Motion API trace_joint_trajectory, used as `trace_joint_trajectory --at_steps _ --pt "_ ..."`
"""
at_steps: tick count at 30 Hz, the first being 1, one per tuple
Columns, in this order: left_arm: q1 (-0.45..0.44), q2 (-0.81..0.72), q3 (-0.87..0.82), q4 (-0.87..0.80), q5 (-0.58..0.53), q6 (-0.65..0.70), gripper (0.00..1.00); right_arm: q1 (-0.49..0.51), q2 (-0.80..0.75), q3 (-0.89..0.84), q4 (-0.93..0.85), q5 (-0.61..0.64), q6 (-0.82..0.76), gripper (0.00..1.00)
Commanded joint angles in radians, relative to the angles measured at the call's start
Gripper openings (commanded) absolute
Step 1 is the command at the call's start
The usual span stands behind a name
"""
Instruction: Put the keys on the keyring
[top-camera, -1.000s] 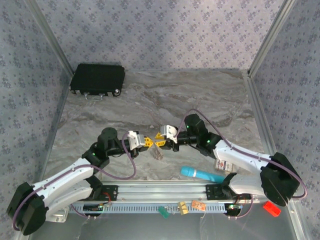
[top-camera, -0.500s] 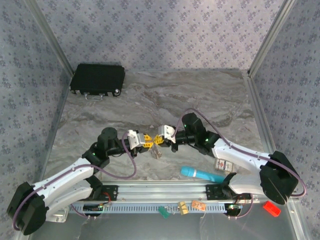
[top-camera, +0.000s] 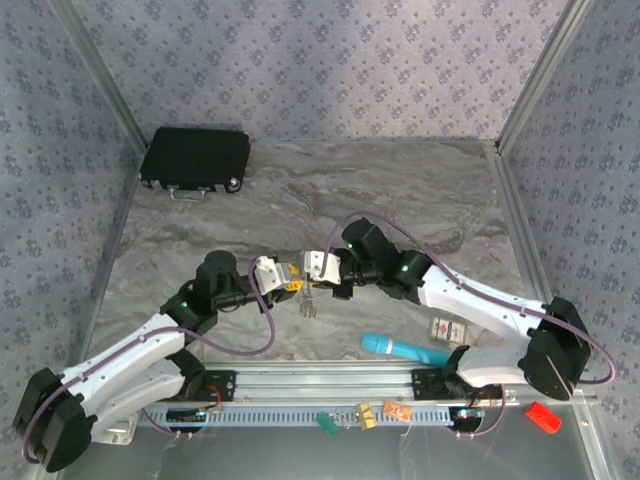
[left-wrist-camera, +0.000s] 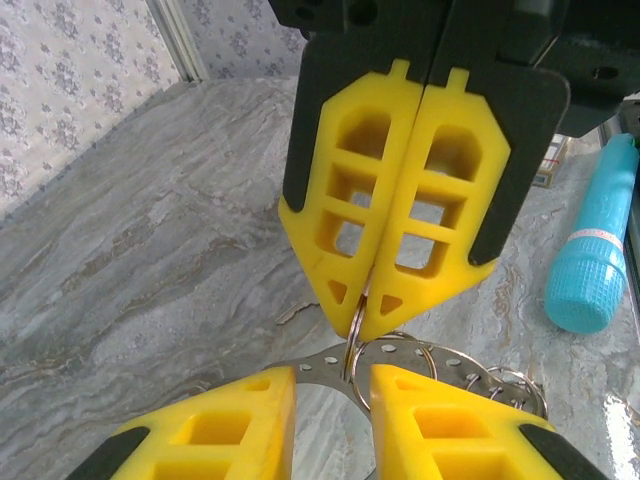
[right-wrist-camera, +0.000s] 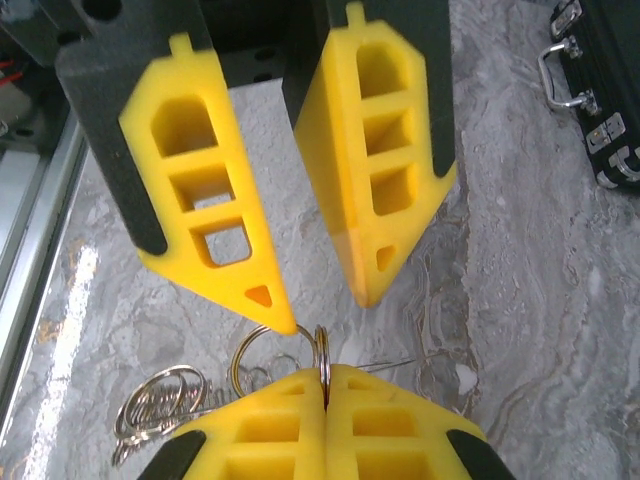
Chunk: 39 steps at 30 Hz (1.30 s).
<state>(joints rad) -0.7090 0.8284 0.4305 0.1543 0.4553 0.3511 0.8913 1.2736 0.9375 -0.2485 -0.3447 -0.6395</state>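
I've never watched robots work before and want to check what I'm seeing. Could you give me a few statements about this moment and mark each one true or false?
1. The right gripper is clamped on the keyring. True.
2. The left gripper has its fingers pressed tight together. False: they stand apart, with a gap between them.
3. The turquoise cylinder stands upright. False: it lies on its side on the table.
4. A black case sits at the table's far left corner. True.
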Motion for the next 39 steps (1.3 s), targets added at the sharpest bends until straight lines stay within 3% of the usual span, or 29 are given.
trace_joint_trajectory --at_steps 1,13,24,25,27,29,32,39 --pt "-0.005 -0.009 0.027 -0.022 0.012 0.026 0.25 0.009 0.012 0.032 -0.113 0.053 -0.032 0.00" --pt "-0.004 0.030 0.031 0.025 0.083 0.000 0.23 0.049 0.038 0.052 -0.068 0.034 -0.027 0.00" --pt "-0.004 0.045 0.033 0.011 0.100 0.016 0.00 0.035 -0.013 -0.004 0.013 -0.051 0.004 0.00" --pt "-0.005 0.043 0.030 0.015 0.101 0.013 0.00 0.024 -0.027 -0.025 0.037 -0.063 0.016 0.03" --pt "-0.005 0.040 0.017 0.047 0.105 -0.009 0.00 -0.026 -0.078 -0.092 0.123 -0.114 0.064 0.23" --pt "-0.004 0.037 -0.005 0.104 0.109 -0.044 0.00 -0.093 -0.124 -0.166 0.226 -0.203 0.131 0.29" --pt "-0.007 0.031 -0.031 0.156 0.112 -0.082 0.00 -0.163 -0.151 -0.238 0.332 -0.276 0.201 0.30" --pt "-0.006 0.001 -0.064 0.195 0.111 -0.117 0.00 -0.148 -0.090 -0.246 0.354 -0.275 0.180 0.28"
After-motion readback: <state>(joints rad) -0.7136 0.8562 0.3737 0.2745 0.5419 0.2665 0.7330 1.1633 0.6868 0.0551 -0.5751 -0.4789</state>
